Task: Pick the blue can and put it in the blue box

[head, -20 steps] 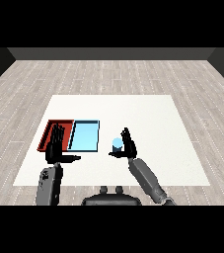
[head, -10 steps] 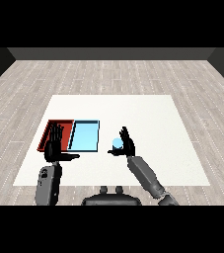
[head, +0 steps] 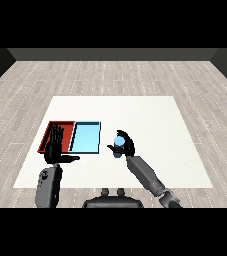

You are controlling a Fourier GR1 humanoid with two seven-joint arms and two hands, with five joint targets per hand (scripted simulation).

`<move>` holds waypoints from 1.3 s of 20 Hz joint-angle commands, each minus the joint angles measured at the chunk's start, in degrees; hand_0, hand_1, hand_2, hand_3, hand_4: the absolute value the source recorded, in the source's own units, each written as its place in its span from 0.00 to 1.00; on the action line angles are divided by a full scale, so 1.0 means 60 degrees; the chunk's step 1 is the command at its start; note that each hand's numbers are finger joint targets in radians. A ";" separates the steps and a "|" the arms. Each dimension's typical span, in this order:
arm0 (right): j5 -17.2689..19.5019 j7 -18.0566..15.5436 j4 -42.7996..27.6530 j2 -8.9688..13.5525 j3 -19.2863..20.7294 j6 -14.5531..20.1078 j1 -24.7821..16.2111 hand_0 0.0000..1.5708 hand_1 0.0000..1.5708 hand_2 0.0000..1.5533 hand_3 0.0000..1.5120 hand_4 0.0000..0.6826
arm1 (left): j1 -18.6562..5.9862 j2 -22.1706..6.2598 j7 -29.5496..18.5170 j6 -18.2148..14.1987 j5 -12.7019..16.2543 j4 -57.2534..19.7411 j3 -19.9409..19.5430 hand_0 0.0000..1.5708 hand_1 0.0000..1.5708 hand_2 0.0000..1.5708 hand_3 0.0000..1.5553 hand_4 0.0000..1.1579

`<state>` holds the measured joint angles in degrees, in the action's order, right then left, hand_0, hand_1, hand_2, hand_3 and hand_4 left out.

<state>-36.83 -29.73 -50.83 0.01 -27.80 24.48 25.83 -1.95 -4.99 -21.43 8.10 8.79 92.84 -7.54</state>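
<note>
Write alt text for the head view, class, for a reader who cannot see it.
The right robot hand curls round a blue can on a white table, just right of a light blue tray. A red tray lies beside the blue one, partly behind the left robot hand, held up with straight fingers.

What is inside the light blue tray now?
Nothing shows inside the light blue tray; its floor looks bare. The blue can is outside it, to its right, with the right hand curled round it and covering part of it.

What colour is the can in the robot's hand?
Blue. The can shows in the head view, with the right hand curled round it.
</note>
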 commanded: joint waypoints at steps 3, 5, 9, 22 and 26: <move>0.0523 -0.0182 0.0580 -0.0002 -0.0195 0.1215 0.0168 0.95 0.95 0.95 0.95 0.90 | 0.0134 0.0250 -0.0214 -0.0176 -0.0385 0.0016 0.0341 0.00 0.00 0.00 0.00 0.00; 0.0406 0.0260 0.0329 -0.0002 -0.0567 0.1615 0.0210 0.96 0.96 0.95 0.95 0.91 | 0.0091 0.0148 0.0793 -0.0279 -0.0039 0.0908 0.0280 0.00 0.00 0.00 0.00 0.00; -0.0498 -0.0514 0.1367 -0.0001 -0.0788 0.1523 0.0900 0.95 0.95 0.95 0.95 0.92 | -0.0001 0.0566 0.0104 -0.0638 -0.0643 0.0221 0.0626 0.00 0.00 0.00 0.00 0.00; 0.2543 0.3099 -0.3197 0.1597 -0.1102 0.2861 0.1060 0.92 0.92 0.93 0.92 0.91 | 0.0282 0.0730 0.1115 -0.0499 -0.1429 0.0449 0.1923 0.00 0.00 0.00 0.00 0.00; 0.3290 0.3529 -0.4094 0.1988 -0.1088 0.2825 0.0829 0.90 0.90 0.93 0.93 0.91 | -0.0214 0.0721 0.0816 -0.0382 -0.1322 -0.0700 0.2099 0.00 0.00 0.00 0.00 0.00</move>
<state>-20.69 -11.65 -71.05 9.69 -34.87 41.99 31.34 -3.86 -0.85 -16.18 4.98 1.62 90.37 3.83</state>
